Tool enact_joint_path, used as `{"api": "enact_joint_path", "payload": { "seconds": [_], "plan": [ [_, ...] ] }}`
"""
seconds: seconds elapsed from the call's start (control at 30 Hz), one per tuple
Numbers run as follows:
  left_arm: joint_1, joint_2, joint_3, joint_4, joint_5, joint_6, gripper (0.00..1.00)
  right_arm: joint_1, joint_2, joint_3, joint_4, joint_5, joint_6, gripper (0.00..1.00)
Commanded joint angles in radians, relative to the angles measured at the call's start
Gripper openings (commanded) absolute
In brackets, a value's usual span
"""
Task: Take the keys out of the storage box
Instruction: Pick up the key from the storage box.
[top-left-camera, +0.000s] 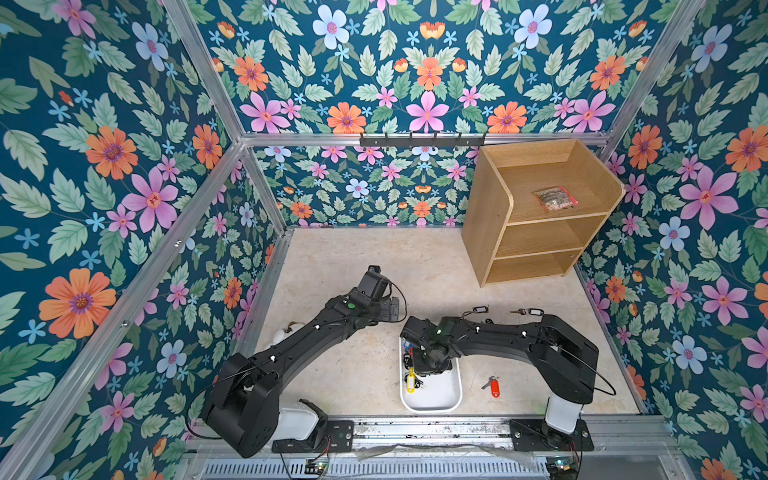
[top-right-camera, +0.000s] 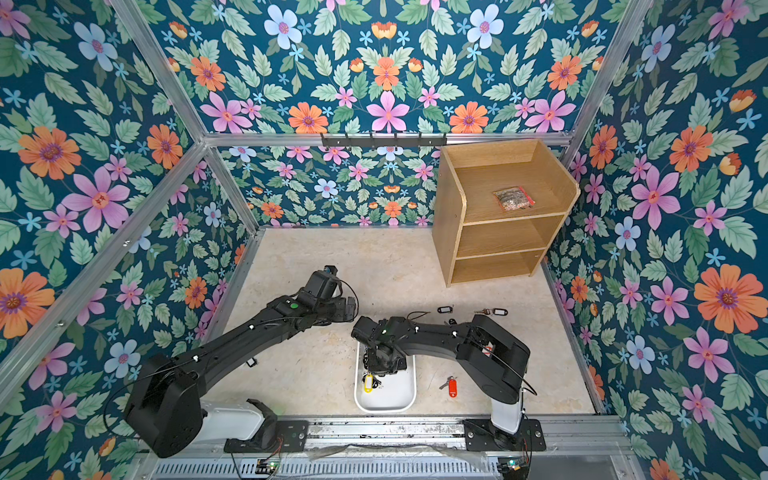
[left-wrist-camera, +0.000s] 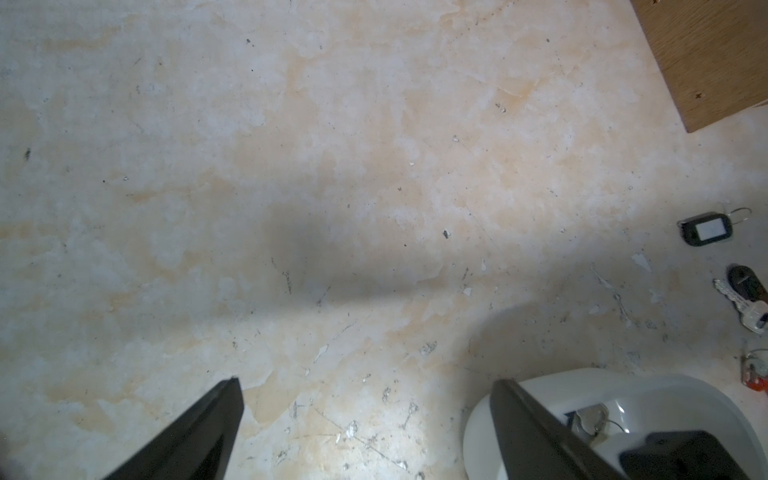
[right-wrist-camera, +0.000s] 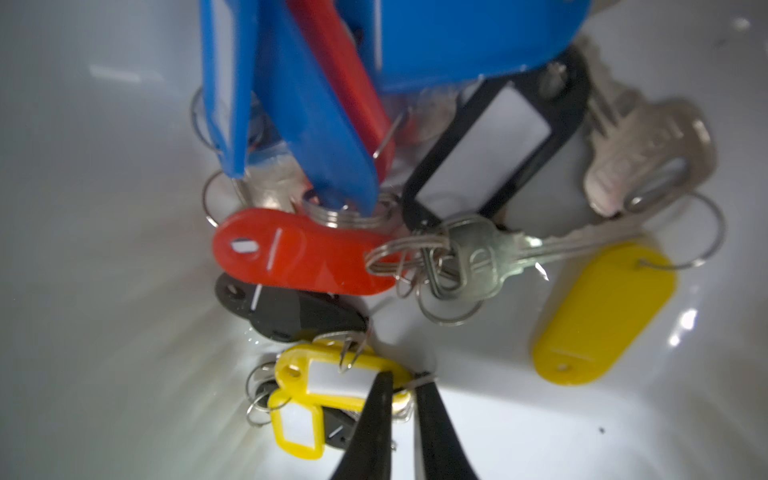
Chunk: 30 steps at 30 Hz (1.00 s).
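Your right end effector (right-wrist-camera: 403, 380) sits low inside the storage box (right-wrist-camera: 83, 270), clenched on the end of a yellow-tagged key (right-wrist-camera: 332, 374) — fingertips nearly touching. Other keys (right-wrist-camera: 478, 249) are heaped just beyond it in the box. Your left end effector (left-wrist-camera: 365, 381) is released, jaws wide, over bare tabletop (left-wrist-camera: 291, 166) — a red-tagged key (top-left-camera: 493, 386) and black-tagged keys (top-left-camera: 480, 309) lie outside, near your right end effector.
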<state>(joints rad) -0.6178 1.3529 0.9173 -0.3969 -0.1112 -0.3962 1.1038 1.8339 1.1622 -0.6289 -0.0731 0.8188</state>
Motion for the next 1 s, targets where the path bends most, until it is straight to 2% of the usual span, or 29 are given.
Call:
{"api": "enact_joint_path", "payload": {
  "seconds": [0.0, 0.07, 0.63, 0.83, 0.97],
  "plan": [
    [-0.001, -0.005, 0.006, -0.002, -0.011, 0.000, 0.99, 0.000, 0.007, 0.003, -0.033, 0.035, -0.006, 0.08],
    [-0.001, -0.005, 0.007, -0.002, -0.011, 0.000, 0.99, 0.001, 0.005, 0.010, -0.048, 0.051, -0.005, 0.00],
    [-0.007, -0.003, 0.006, -0.003, -0.016, 0.002, 0.99, -0.001, -0.101, 0.040, -0.152, 0.143, 0.010, 0.00],
    [-0.008, -0.003, 0.008, -0.003, -0.017, 0.002, 0.99, -0.020, -0.221, 0.065, -0.259, 0.215, 0.014, 0.00],
    [-0.009, -0.002, 0.008, -0.003, -0.015, 0.002, 0.99, -0.072, -0.331, 0.050, -0.342, 0.271, 0.021, 0.00]
  ]
}}
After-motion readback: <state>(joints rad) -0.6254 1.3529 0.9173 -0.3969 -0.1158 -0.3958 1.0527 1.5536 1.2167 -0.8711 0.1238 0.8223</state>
